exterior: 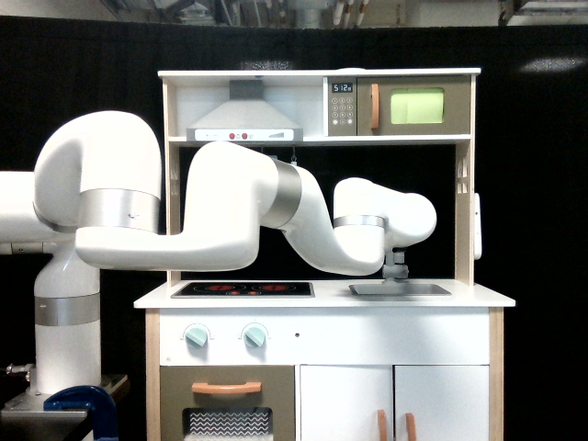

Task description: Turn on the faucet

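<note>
Only a short grey stem of the faucet (395, 267) shows in the exterior view, standing at the back of the sink (401, 288) on the toy kitchen's counter. The white wrist link (386, 220) of my arm hangs right above it and covers the arched spout and the lever. My gripper is hidden behind that wrist link, so neither its fingers nor what they touch can be seen.
A black hob (243, 288) lies on the counter to the exterior view's left of the sink. Two mint-green knobs (225, 335) sit on the front panel. The hood (244, 124) and microwave (413, 107) shelf hang overhead. A wooden side post (465, 220) stands at the exterior view's right.
</note>
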